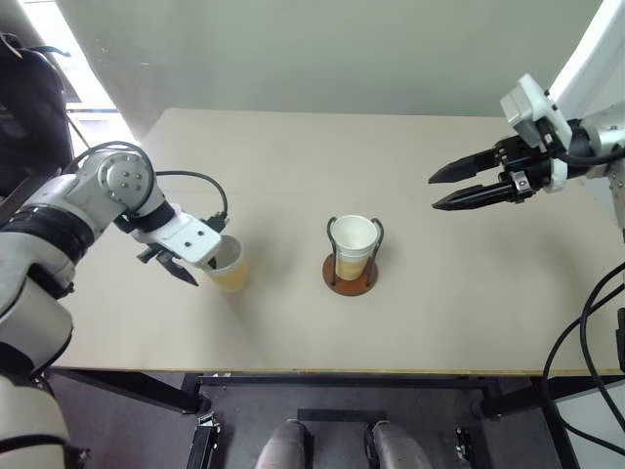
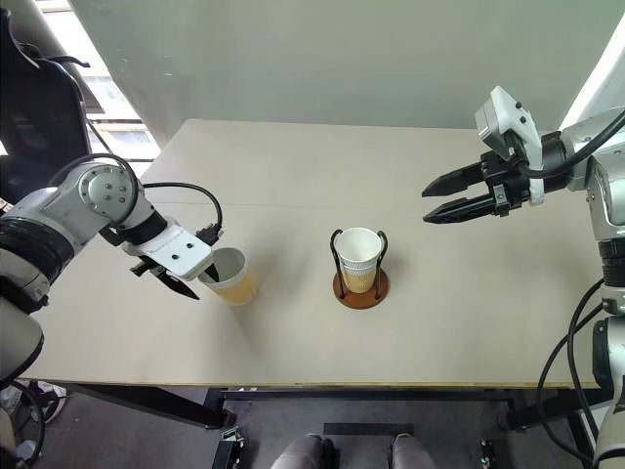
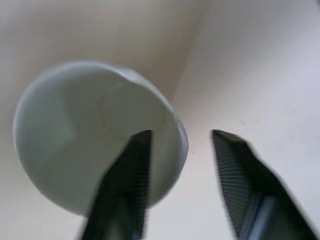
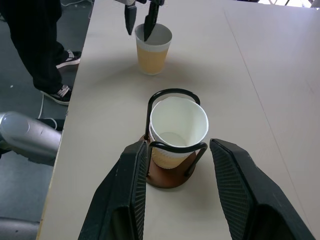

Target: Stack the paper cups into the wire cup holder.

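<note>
Left of centre in the head view, the left gripper [image 2: 186,278] points down at a loose paper cup [image 2: 232,276] standing upright on the beige table [image 2: 293,176]. One black finger [image 3: 131,175] dips inside the cup's white mouth, the other sits outside the wall, so the jaws straddle the rim with a gap showing; whether they actually pinch the wall I can't tell.

Moving to the middle of the frame: the wire cup holder [image 1: 351,275], brown disc base flat on the table, two dark wire loops upright. Paper cups already sit nested in it [image 1: 354,244], white rim just above the loops, yellow-orange wall showing between the wires. The holder stands well apart from the loose cup.

Over at the upper right, the right gripper [image 1: 435,191] hangs above the table, fingers pointing toward the centre, jaws spread and holding nothing.

In the right wrist view, a person's dark trouser legs and shoes [image 4: 62,92] stand beside the table.
</note>
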